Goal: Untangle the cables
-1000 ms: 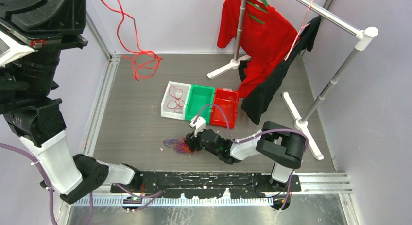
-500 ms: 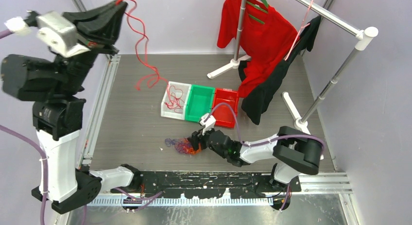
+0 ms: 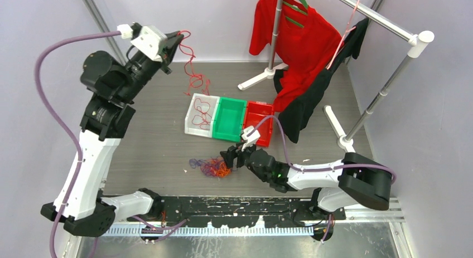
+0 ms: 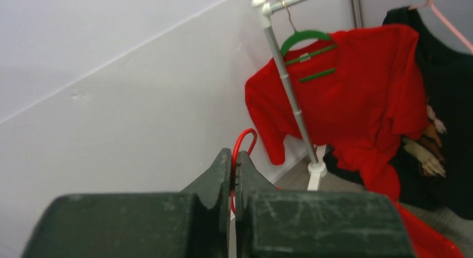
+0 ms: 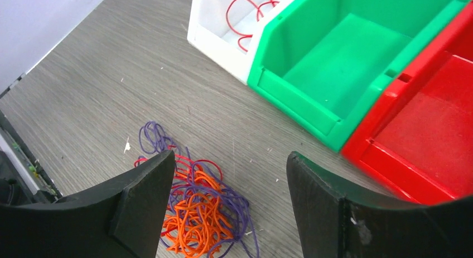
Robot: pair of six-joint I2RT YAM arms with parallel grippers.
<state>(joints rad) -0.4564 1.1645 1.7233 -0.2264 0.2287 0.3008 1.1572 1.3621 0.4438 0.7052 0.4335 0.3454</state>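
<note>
Grey wood-grain tabletop [image 3: 150, 135] between pale lilac walls. Near its front edge, cables [image 3: 211, 168] heaped in one small tangle of orange, purple and red loops, flat on the boards. Just right of the heap, right gripper [image 3: 230, 157] low over the table, fingers spread wide, holding nothing; contact with the loops not clear. Farther back, three bins side by side: white bin [image 3: 198, 132] with a loose red strand [image 3: 201, 114] inside, then green bin [image 3: 230, 117], then red bin [image 3: 257, 108]. High at far left, left gripper [image 3: 177, 38] pinched tight on a red cable [image 3: 194, 77], dangling in kinks toward the table just behind the white bin. At far right, clothes rack [image 3: 385, 24] with red shirt [image 3: 295, 40] and black garment [image 3: 304, 110].
</note>
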